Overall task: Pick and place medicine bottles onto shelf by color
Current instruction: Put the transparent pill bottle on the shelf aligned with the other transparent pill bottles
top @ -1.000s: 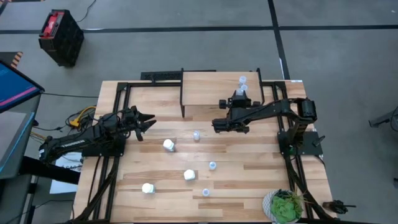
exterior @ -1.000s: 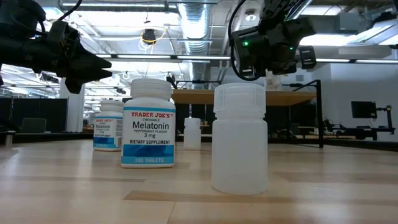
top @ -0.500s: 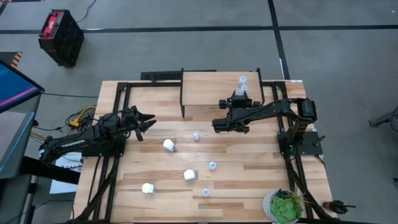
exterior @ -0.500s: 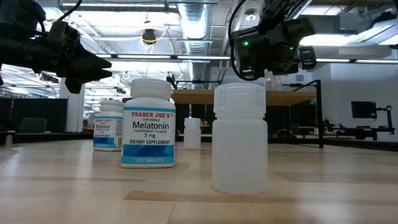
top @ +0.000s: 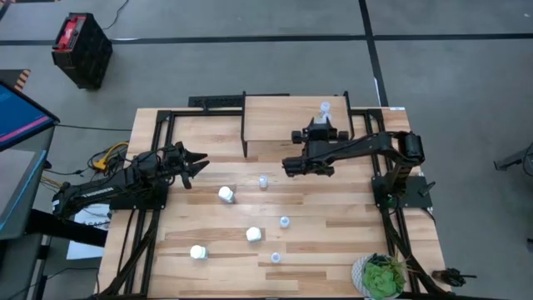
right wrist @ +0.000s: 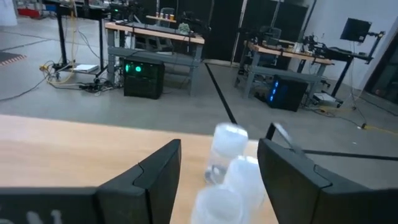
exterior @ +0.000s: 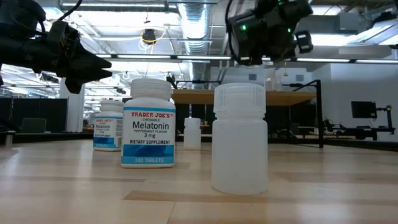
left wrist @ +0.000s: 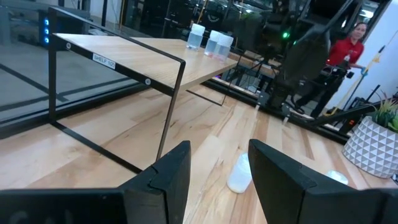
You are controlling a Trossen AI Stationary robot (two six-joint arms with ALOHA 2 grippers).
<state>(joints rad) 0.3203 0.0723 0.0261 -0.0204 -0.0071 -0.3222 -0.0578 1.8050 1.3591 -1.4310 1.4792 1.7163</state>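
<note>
The shelf (top: 283,121) stands at the table's far middle. Three pale translucent bottles stand in a cluster at its right end; two show in the high view (top: 324,108), and all three show in the right wrist view (right wrist: 230,140). My right gripper (top: 321,127) hovers open over them, its fingers on either side of the cluster (right wrist: 219,146). Three white bottles (top: 226,194) (top: 253,235) (top: 197,252) and three translucent ones (top: 263,181) (top: 285,222) (top: 275,258) stand on the table. My left gripper (top: 196,162) waits open at the left, above the table, pointing toward the shelf (left wrist: 219,149).
A potted green plant (top: 381,275) stands at the table's near right corner. In the low view a labelled white bottle (exterior: 147,123) and a translucent one (exterior: 240,138) stand close to the camera. A person in red (left wrist: 351,37) stands in the room beyond the table.
My right gripper has gone up from the shelf's right end; the bottles there stay standing. The left arm has kept still.
</note>
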